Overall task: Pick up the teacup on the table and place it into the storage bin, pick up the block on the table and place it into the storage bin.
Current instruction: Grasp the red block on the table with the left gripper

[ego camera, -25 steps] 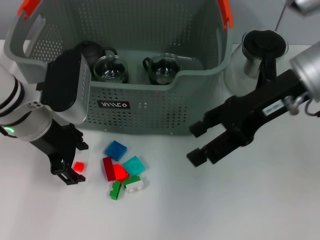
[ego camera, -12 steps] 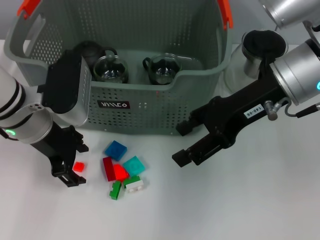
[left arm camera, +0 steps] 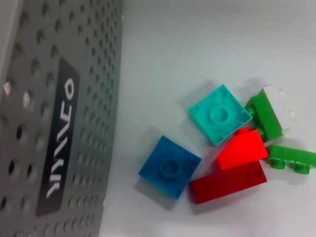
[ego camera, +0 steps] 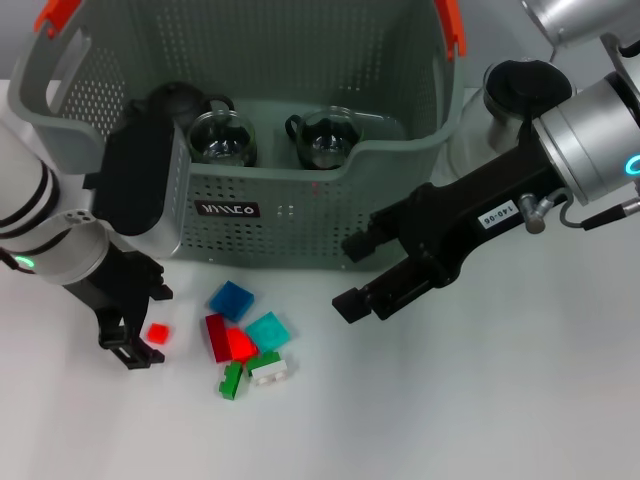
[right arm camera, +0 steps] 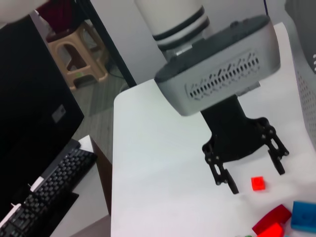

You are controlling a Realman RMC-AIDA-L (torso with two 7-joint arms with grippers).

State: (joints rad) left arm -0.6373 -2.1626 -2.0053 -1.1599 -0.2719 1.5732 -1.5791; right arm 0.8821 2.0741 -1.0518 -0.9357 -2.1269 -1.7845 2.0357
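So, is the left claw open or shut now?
Open: the left claw has its fingers spread around the small red block, not touching it.

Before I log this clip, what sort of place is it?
Probably an office or lab robot test bench: a plain white table, a keyboard on a neighbouring desk, a plastic stool on the floor beyond, and staged props, toy blocks beside a bin.

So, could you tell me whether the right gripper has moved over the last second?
Yes. The right gripper has moved to the robot's left along the front of the storage bin, nearer the blocks. Its jaws are open and empty.
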